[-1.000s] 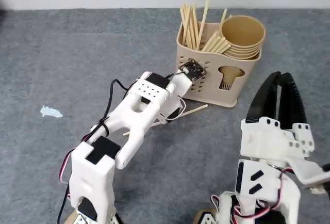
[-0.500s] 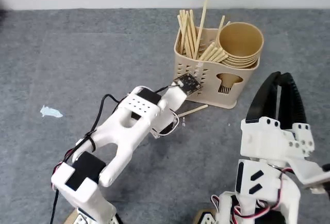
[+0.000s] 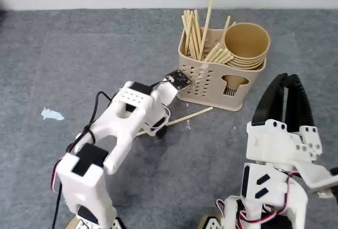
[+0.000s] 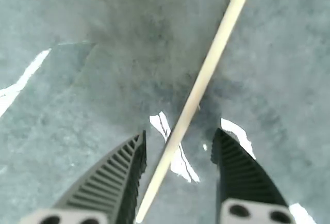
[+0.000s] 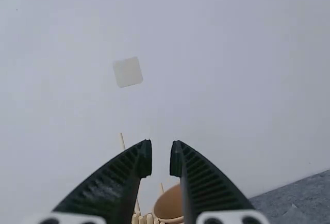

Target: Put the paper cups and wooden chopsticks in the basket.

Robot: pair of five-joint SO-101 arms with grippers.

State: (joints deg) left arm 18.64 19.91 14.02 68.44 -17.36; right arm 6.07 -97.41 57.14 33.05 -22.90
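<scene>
One wooden chopstick [image 3: 193,115] lies on the grey carpet just in front of the beige basket [image 3: 211,84]. The basket holds several chopsticks [image 3: 193,28] in one compartment and stacked paper cups [image 3: 247,41] in the other. My left arm [image 3: 132,107] bends down over the loose chopstick's near end. My left gripper [image 4: 180,132] is open, and the chopstick [image 4: 206,72] runs slantwise between its fingers close above the carpet. My right gripper [image 3: 288,99] is raised at the right of the basket, slightly open and empty, pointing at the wall [image 5: 161,144]; a cup's rim [image 5: 167,208] peeks below it.
A small pale-blue scrap [image 3: 52,114] lies on the carpet at the left. A few white specks [image 3: 187,125] dot the carpet beside the loose chopstick. The white wall runs behind the basket. Open carpet stretches left of the left arm.
My left arm has pulled back from the basket's front, swinging left and down over the loose chopstick. The basket settled slightly. The right arm has stayed still.
</scene>
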